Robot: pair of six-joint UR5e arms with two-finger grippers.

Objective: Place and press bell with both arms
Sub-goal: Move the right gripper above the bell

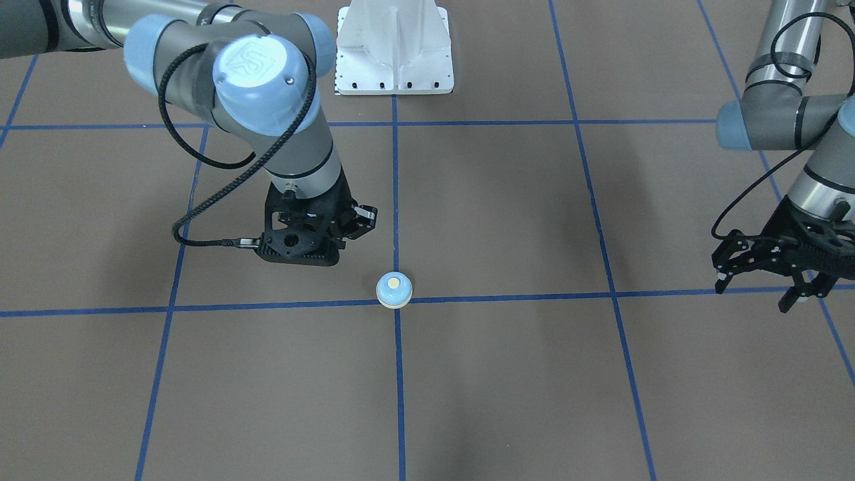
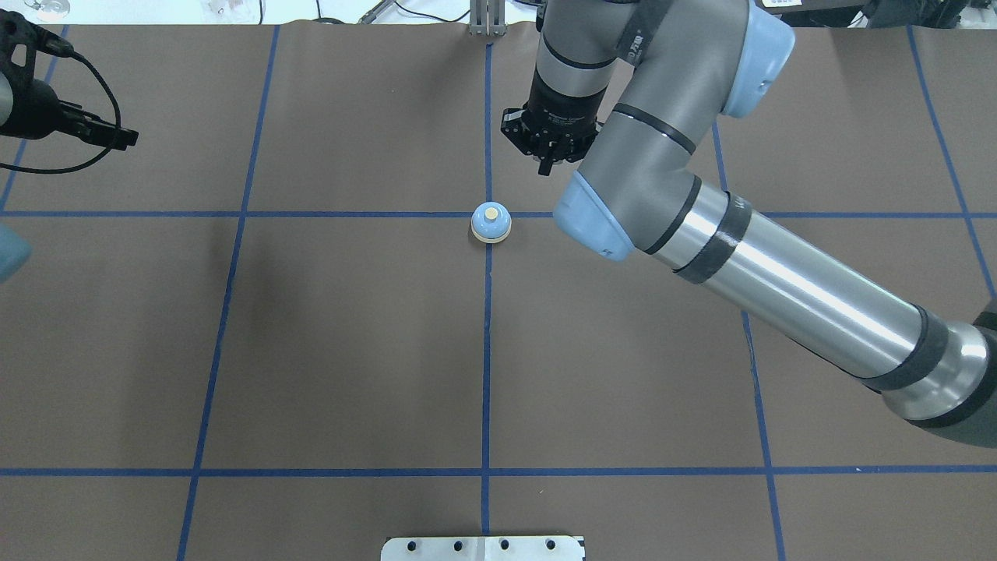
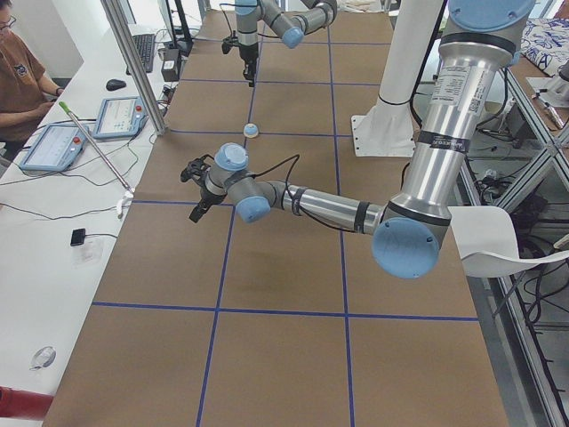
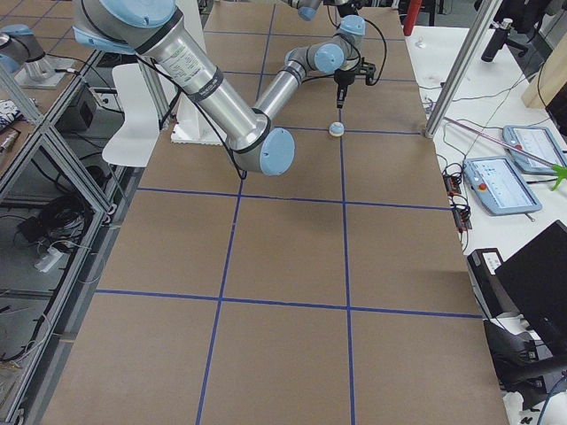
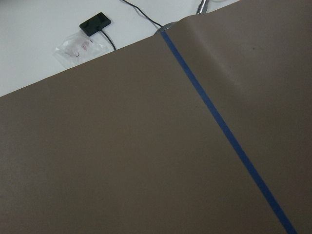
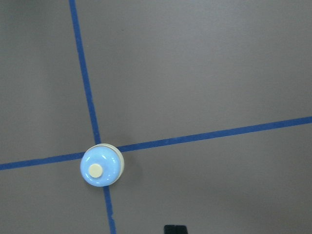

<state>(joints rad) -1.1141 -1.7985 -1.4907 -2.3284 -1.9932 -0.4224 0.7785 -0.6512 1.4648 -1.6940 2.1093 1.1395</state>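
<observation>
The light-blue bell (image 1: 394,289) with its cream button stands upright on a crossing of blue tape lines at the table's middle; it also shows in the overhead view (image 2: 491,224) and the right wrist view (image 6: 101,165). My right gripper (image 2: 545,165) hangs above the table a little beyond and to the right of the bell, apart from it, fingers together and empty (image 1: 361,224). My left gripper (image 1: 755,290) is open and empty, far off at the table's left side (image 2: 117,138). The left wrist view shows no bell.
The white pedestal base (image 1: 394,53) stands at the robot's side of the table. A blue tape grid (image 2: 487,351) covers the brown paper. A person (image 3: 18,80) sits at a bench with tablets (image 3: 116,116) beyond the far edge. A black device (image 5: 95,23) lies off the paper.
</observation>
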